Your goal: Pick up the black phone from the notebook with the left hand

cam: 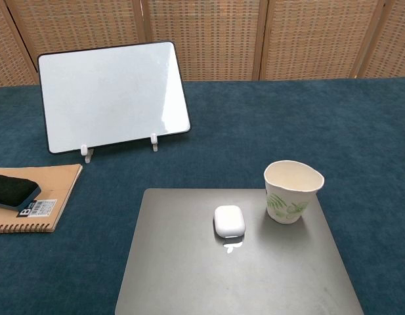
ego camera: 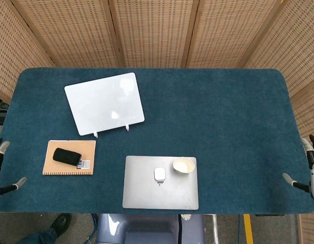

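Note:
The black phone [ego camera: 66,156] lies flat on a tan spiral notebook [ego camera: 55,166] at the front left of the blue table; the chest view shows the phone [cam: 12,190] on the notebook [cam: 48,184] at its left edge. My left hand [ego camera: 0,170] shows only at the left border of the head view, over the table's edge, fingers apart, holding nothing, well left of the notebook. My right hand [ego camera: 308,170] sits at the right border, fingers apart and empty. Neither hand appears in the chest view.
A white board [ego camera: 104,102] stands propped on small feet behind the notebook. A closed silver laptop [ego camera: 146,188] lies at front centre, with a white earbud case [ego camera: 160,174] and a paper cup [ego camera: 183,165] on it. Woven screens stand behind the table.

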